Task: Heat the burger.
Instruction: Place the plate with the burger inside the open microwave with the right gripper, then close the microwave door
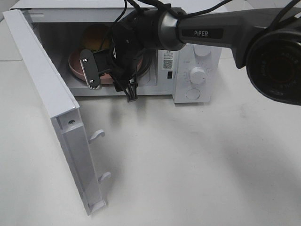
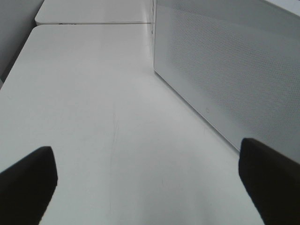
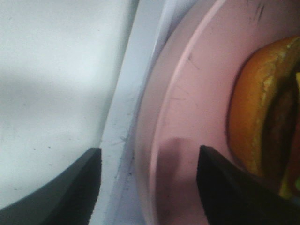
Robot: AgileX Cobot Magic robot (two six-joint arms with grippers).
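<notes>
The burger (image 1: 96,37) stands on a pink plate (image 1: 75,65) inside the microwave (image 1: 181,93), toward the back left of the cavity. The right wrist view shows its golden bun and dark patty (image 3: 258,108) close up, on the far part of the plate (image 3: 187,93) from the rim.

The right gripper (image 1: 113,89) hangs at the front of the cavity, over the near edge of the plate. In its own view the gripper (image 3: 149,154) has its jaws set apart. One finger (image 3: 70,192) is over the white sill and the other (image 3: 234,197) over the pink surface, and the plate's rim runs through the gap between them. Neither finger presses the rim and nothing is held. The burger lies just beyond the finger on the plate side, not touched. The arm (image 1: 208,33) comes in from the right, across the top of the oven.

The door (image 1: 42,80) stands swung wide to the left, its two latch hooks showing on the inner edge. A round knob (image 1: 197,74) sits on the control panel right of the cavity. The oven rests on a white table (image 1: 188,165).

The left gripper (image 2: 147,157) is spread wide and empty above bare table (image 2: 93,93), beside a white dotted panel (image 2: 234,70) of the oven. It does not appear in the high view.
</notes>
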